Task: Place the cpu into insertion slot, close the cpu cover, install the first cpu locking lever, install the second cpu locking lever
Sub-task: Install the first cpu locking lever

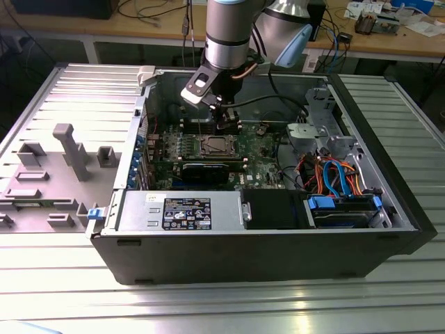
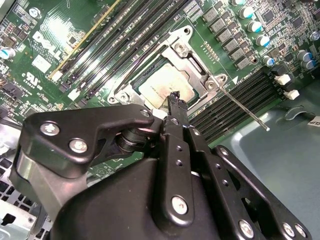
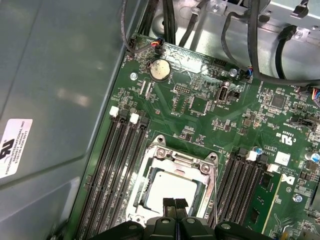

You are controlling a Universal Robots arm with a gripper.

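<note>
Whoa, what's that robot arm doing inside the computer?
The grey robot arm is reaching into the open black computer case. Its black gripper, fingers shut, hangs right over the small square silvery cpu. The chip already sits in place on the green motherboard, with the thin silver metal frame cover down around it. One thin metal locking lever sticks out to the side.

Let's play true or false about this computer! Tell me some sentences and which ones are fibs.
1. The cpu sits in the insertion slot. True.
2. The end effector hangs over the blue cables. False: it hangs just above the cpu.
3. The cpu cover lies flat around the cpu. True.
4. The computer case is shut with a lid. False: its side is open and the green motherboard shows.
</note>
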